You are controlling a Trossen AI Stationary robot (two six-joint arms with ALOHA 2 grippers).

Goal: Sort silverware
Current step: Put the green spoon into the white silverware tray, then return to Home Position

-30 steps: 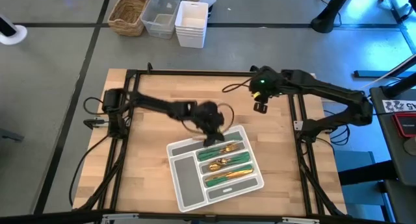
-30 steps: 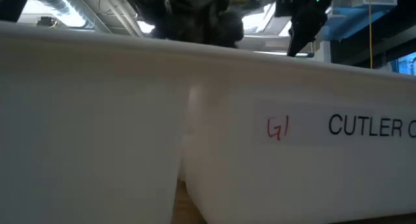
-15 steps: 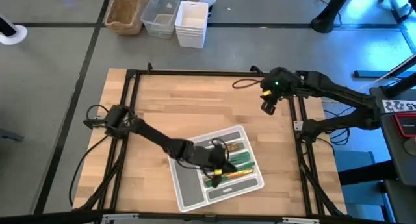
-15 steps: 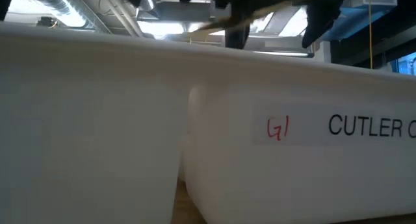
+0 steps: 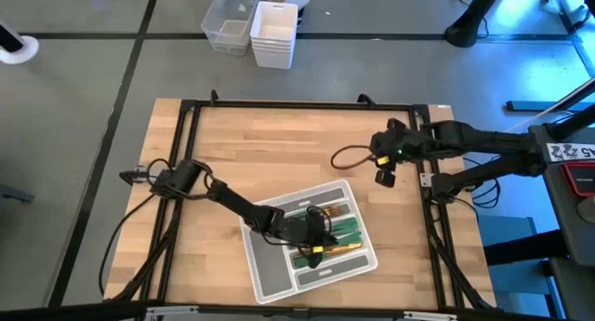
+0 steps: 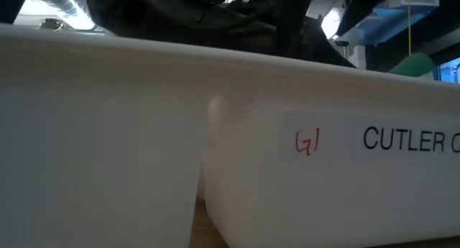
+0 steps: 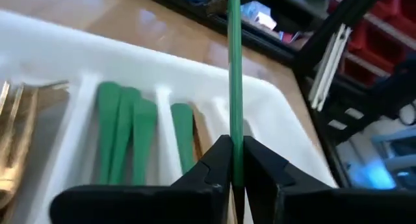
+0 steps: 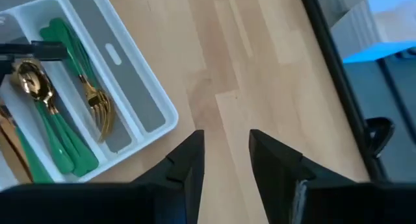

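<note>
Lowered since before, the left hand [image 7: 233,164] sits over the tray [image 5: 270,270] at lower centre, grasping a green-handled utensil [image 7: 234,87]; the right hand [image 8: 225,160], released, hovers right.

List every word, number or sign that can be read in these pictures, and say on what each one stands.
"G1", handwritten in red, on the white plastic bin wall in the low view.
"CUTLER", printed in black capitals on the same wall; the picture's edge cuts the word off after a partial letter.
A black and white label at the right edge of the high view is too small to read.
</note>
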